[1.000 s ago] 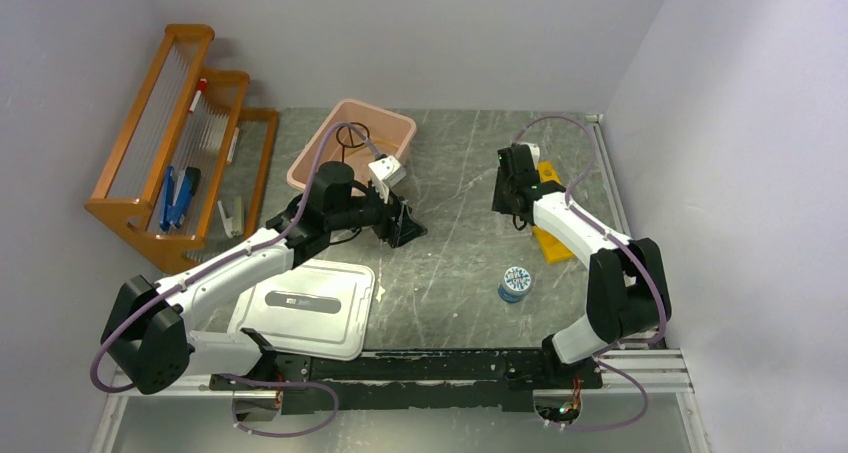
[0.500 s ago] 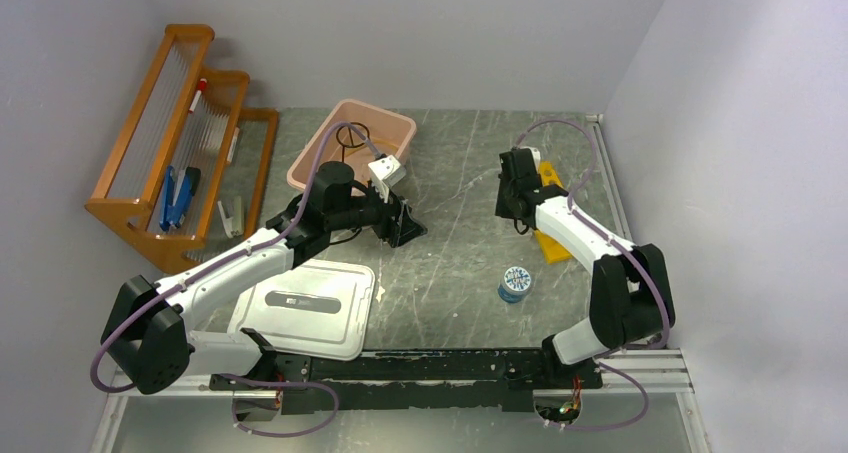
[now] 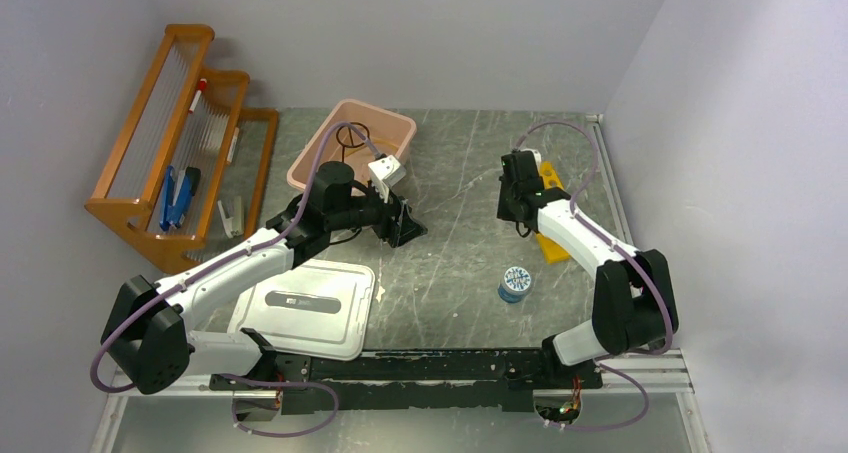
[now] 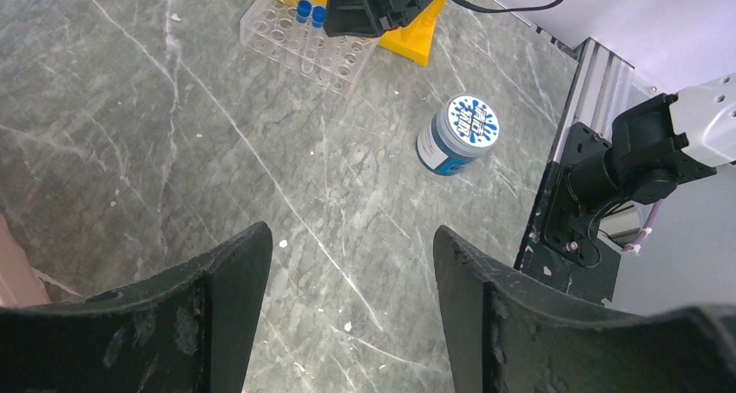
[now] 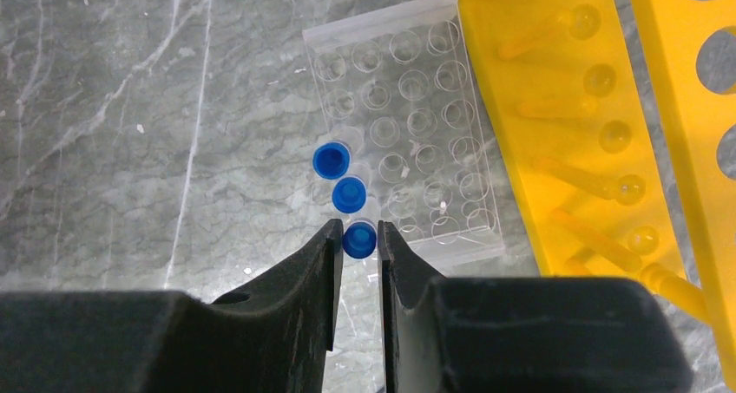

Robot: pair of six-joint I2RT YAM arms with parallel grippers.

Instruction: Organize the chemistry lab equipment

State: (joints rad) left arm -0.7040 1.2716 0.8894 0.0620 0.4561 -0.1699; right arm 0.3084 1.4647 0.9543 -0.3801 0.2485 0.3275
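We see our left gripper spread wide and empty above the table, at five o'clock from the pink tub. Our right gripper is pinched onto a blue-capped vial at the seven o'clock corner of the clear tray. Two more vials sit at eleven o'clock from it. The yellow tube rack lies just beside the tray, at three o'clock.

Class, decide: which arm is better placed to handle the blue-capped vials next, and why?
Right: the right pincer grips a blue-capped vial at the clear rack; the left pincer hangs open, empty, far away.
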